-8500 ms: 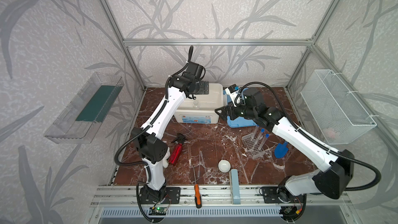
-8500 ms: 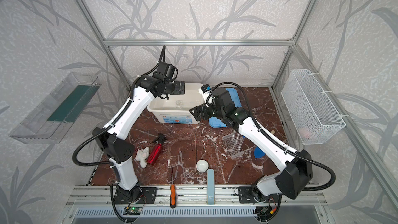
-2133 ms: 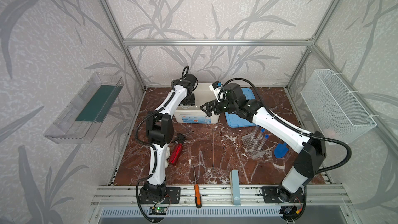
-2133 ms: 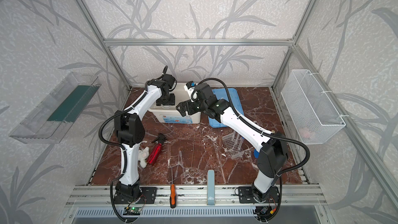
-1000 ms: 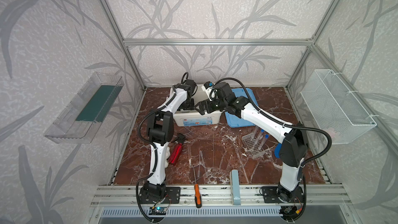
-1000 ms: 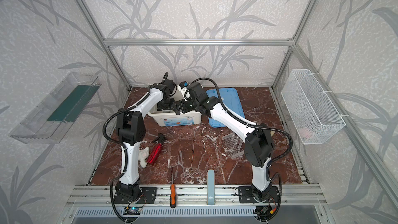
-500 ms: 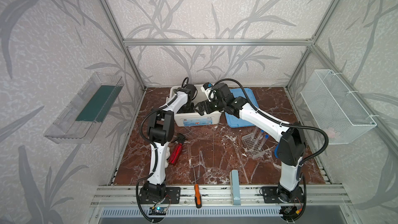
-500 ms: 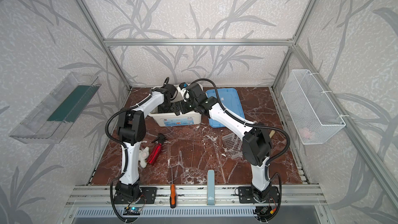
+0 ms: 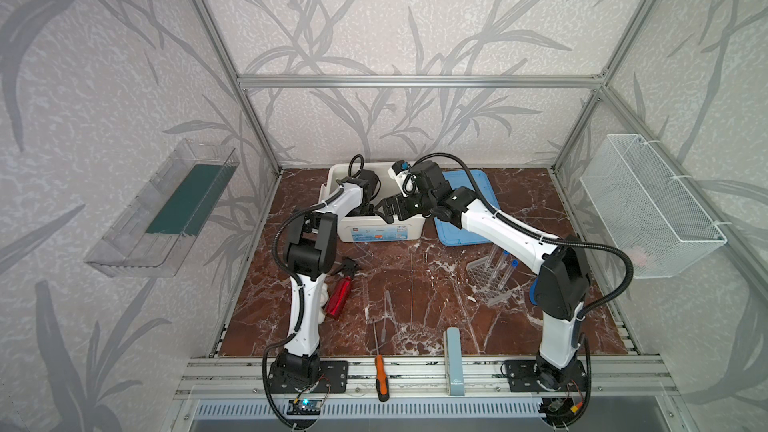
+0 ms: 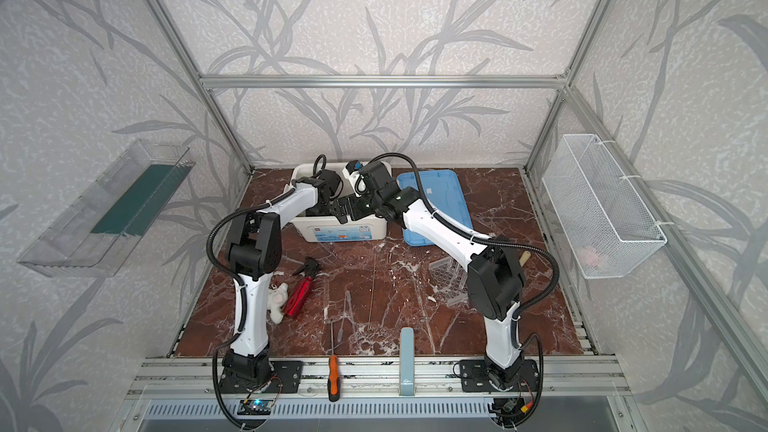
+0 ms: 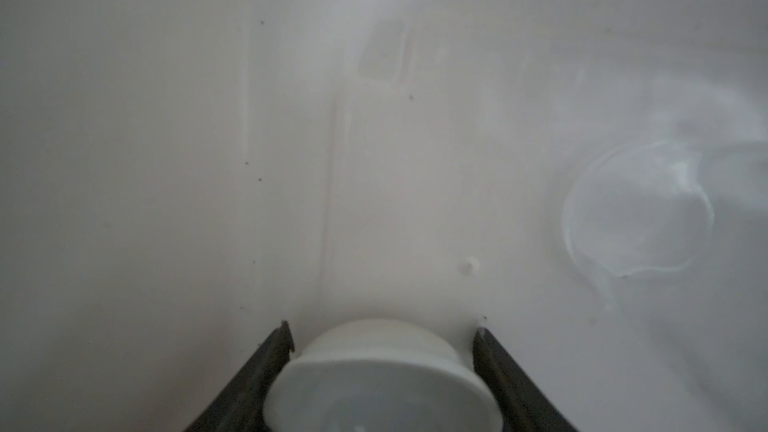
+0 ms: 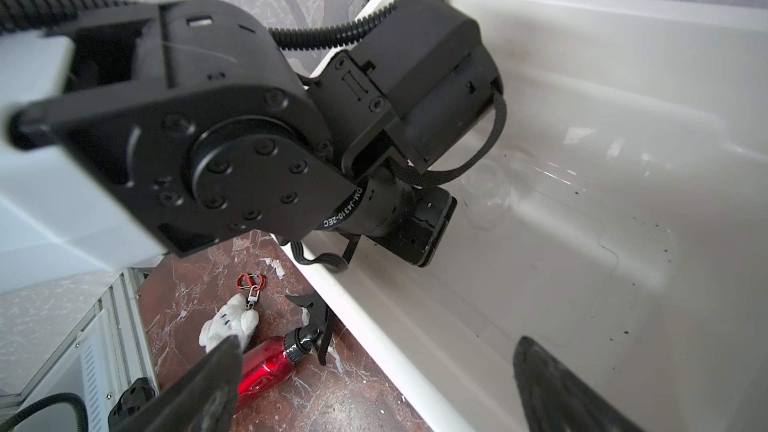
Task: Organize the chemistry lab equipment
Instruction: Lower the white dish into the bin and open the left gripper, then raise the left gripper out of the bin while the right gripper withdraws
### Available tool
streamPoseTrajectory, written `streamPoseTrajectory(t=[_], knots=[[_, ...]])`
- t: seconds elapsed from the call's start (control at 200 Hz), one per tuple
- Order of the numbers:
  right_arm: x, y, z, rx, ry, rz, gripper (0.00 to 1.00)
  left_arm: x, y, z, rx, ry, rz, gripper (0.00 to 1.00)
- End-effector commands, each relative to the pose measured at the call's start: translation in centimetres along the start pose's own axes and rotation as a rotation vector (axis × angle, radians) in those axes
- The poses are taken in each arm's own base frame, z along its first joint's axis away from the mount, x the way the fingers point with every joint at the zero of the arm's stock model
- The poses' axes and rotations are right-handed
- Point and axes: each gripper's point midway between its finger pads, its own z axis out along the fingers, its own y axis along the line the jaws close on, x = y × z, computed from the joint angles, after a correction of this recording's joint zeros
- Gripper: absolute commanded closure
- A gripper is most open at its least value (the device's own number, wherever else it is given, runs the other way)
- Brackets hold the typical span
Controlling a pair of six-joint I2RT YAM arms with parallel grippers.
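My left gripper (image 11: 382, 329) is down inside the white bin (image 9: 382, 234), shut on the small white round dish (image 11: 382, 371), close above the bin floor. A small clear glass jar (image 11: 636, 209) lies on that floor beside it and also shows in the right wrist view (image 12: 486, 193). My right gripper (image 12: 380, 353) stands open and empty across the bin's front rim, next to the left wrist (image 9: 384, 211). The clear tube rack (image 9: 484, 274) with blue-capped tubes (image 9: 505, 268) stands at the right of the table. Thin clear droppers (image 9: 388, 305) lie mid-table.
A blue lid (image 9: 478, 184) lies right of the bin. A red spray bottle (image 9: 338, 295) and a white plush keychain (image 10: 276, 299) lie by the left arm's base. An orange-handled screwdriver (image 9: 380, 376) rests on the front rail. A wire basket (image 9: 648, 205) hangs on the right wall, a clear shelf (image 9: 166, 209) on the left.
The left gripper has sunk deeper into the bin with the dish. The right gripper has shifted left to the bin's front rim and stayed open.
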Motion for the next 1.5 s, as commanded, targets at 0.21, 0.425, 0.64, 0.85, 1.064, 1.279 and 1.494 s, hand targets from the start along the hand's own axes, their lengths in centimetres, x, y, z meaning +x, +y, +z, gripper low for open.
streamPoseTrajectory(t=[0.21,0.425,0.64,0.85,1.064,1.279,1.494], knots=[[-0.1,0.4,-0.3,-0.003,-0.010,-0.003,0.00,-0.1,0.4,-1.0,0.008,-0.009,-0.021,0.19],[-0.4,0.6,-1.1,-0.002,-0.021,-0.004,0.00,-0.8,0.6,-3.5,0.022,-0.042,-0.029,0.14],[-1.7,1.5,-4.1,0.003,-0.074,-0.022,0.00,-2.6,1.3,-10.2,0.074,-0.172,-0.056,0.05],[-2.8,2.7,-9.4,0.019,-0.139,-0.064,0.01,-2.6,0.8,-17.8,0.219,-0.280,-0.031,0.01],[0.5,2.7,-14.4,0.055,-0.123,-0.111,0.01,0.7,-1.5,-26.2,0.360,-0.396,0.079,0.01],[7.0,1.2,-17.4,0.095,-0.032,-0.122,0.01,7.4,-4.2,-29.1,0.425,-0.392,0.215,0.01],[13.6,-0.2,-17.6,0.087,0.070,-0.110,0.01,14.0,-7.1,-25.9,0.485,-0.283,0.232,0.01]])
